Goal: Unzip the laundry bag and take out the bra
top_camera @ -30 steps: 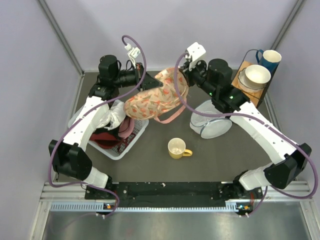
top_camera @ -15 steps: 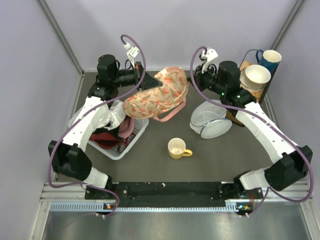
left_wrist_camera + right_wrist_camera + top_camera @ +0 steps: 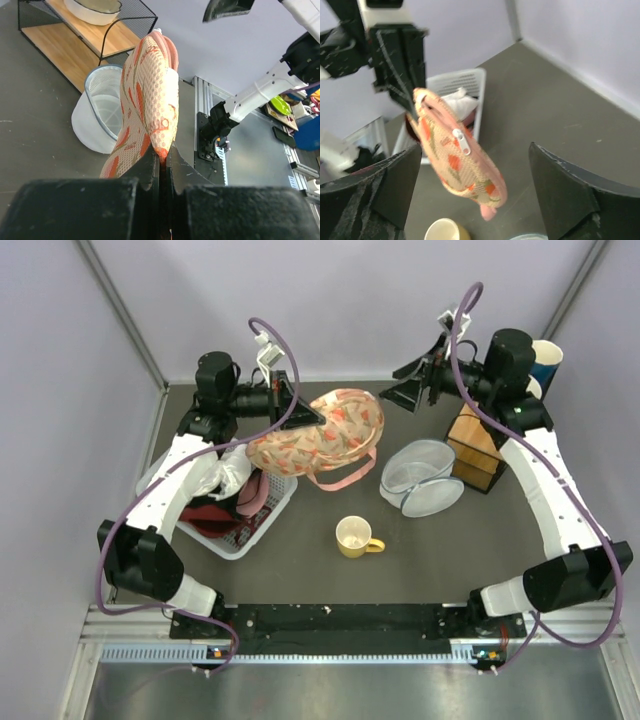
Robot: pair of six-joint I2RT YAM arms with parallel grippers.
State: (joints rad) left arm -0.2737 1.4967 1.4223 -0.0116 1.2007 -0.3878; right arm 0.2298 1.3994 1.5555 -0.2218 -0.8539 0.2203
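Pinching the laundry bag (image 3: 318, 438) by its rim in the left tool (image 3: 300, 410), lifted off the table (image 3: 480, 540). Backed the right tool (image 3: 405, 383) away, spread wide and empty; probably must return for the zip pull (image 3: 462, 141).

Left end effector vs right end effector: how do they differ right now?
Left end effector is shut on an edge of the laundry bag; right end effector is open and holds nothing. Left end effector touches the bag and holds it up edge-on; right end effector sits apart from it, across a gap. Shared: both are raised above the far end of the table, facing the bag.
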